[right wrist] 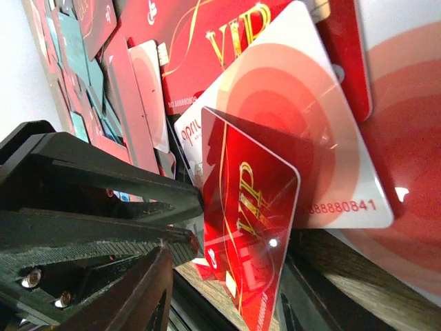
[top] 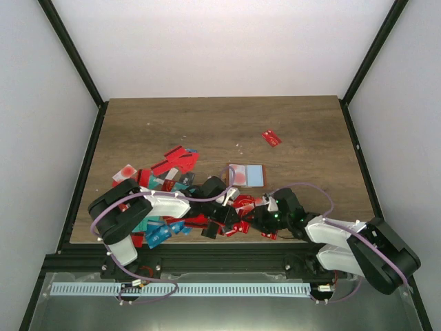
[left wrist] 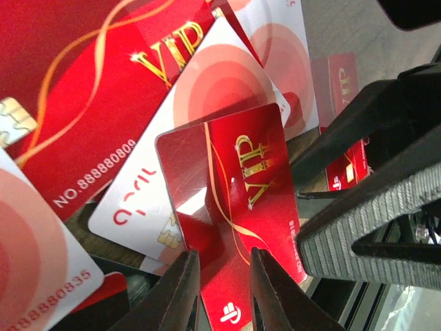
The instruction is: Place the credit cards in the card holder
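Note:
A red VIP credit card (left wrist: pixel 234 186) stands tilted up off the heap of credit cards (top: pixel 169 172). My left gripper (left wrist: pixel 222 258) has its narrow jaws on the card's lower end; in the right wrist view the left gripper (right wrist: pixel 198 221) meets the card's (right wrist: pixel 251 227) left edge. My right gripper (right wrist: pixel 231 272) is open and straddles the same card, with wood showing between its left finger and the card. One ribbed right finger (left wrist: pixel 372 221) sits at the card's right edge. The card holder (top: pixel 246 175) lies open just beyond both grippers (top: pixel 227 210) (top: pixel 260 215).
Red, white and teal cards lie scattered over the left and middle of the wooden table (top: pixel 310 124). One lone red card (top: pixel 271 138) lies beyond the holder. A white card with red circles (right wrist: pixel 303 103) lies under the raised card.

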### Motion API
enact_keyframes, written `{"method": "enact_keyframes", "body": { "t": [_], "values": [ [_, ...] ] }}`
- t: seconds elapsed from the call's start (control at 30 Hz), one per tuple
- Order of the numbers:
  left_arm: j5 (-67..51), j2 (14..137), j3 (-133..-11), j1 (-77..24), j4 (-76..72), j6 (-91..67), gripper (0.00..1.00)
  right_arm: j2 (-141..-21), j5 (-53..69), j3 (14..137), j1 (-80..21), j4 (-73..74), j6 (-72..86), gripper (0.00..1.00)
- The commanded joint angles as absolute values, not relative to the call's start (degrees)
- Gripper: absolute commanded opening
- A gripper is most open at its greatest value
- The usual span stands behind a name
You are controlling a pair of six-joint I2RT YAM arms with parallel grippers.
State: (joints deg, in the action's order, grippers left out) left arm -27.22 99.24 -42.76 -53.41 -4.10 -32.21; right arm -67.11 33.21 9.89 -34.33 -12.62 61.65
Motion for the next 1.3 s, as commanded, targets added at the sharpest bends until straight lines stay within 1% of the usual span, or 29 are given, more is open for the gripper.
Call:
{"method": "enact_keyframes", "body": {
  "t": [0.0,0.07,0.17,0.3,0.5,0.83,1.03,1.27],
  "values": [
    [-27.5,101.8,-40.5,-54.4,-3.3,-33.0,0.23,-67.5,31.6,7.7,-34.5,-12.2,62.2,0.42],
    [-27.8,102.3,-40.6,-54.6,-3.9,-33.3,0.23,-67.1,31.8,7.4,-34.5,-12.9,62.0,0.40],
    [-27.9,102.7,-40.9,-54.8,-4.1,-33.5,0.23,-66.4,31.7,7.3,-34.5,-12.8,61.8,0.34],
    [-27.5,102.3,-41.0,-55.0,-4.4,-33.8,0.23,-65.6,30.7,7.7,-34.5,-10.7,61.0,0.19],
    [-25.3,100.1,-41.2,-55.0,-3.6,-34.4,0.23,-64.9,28.2,10.4,-34.5,-3.0,57.7,0.02],
    [-19.8,93.4,-42.2,-53.8,1.2,-35.2,0.23,-59.7,29.1,16.2,-34.5,7.5,51.7,0.01],
    [-17.3,86.2,-42.1,-52.3,4.2,-35.2,0.24,-56.4,28.9,20.7,-34.4,13.7,47.8,0.01],
    [-17.1,77.9,-41.8,-47.5,7.1,-33.8,0.25,-54.0,31.6,25.9,-30.5,12.7,42.4,0.01]
  ]
}}
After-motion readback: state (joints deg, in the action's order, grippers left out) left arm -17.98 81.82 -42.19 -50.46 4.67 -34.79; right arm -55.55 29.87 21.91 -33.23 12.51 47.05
